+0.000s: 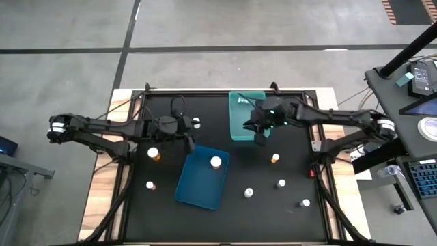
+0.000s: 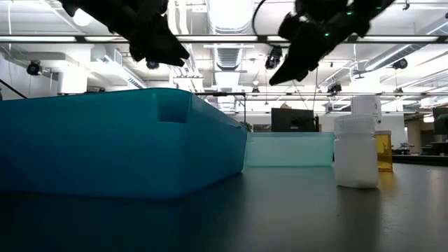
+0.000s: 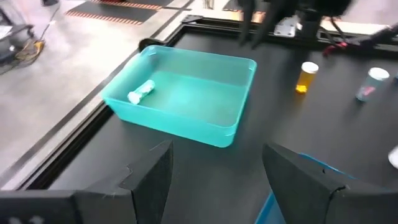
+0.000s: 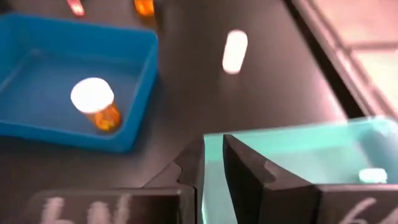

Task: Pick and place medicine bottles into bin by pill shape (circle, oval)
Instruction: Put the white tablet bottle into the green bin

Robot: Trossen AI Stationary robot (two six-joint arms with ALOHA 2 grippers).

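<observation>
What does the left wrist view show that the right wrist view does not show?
Only the left wrist view shows the open left gripper, a standing amber bottle with a white cap on the black mat beyond the tray, and the whole pale teal plastic tray.

Only the right wrist view shows the inside of the deep blue plastic tray, an upright amber bottle in it, and the shut right gripper.

Both show the pale teal tray with a small white bottle lying inside it.
</observation>
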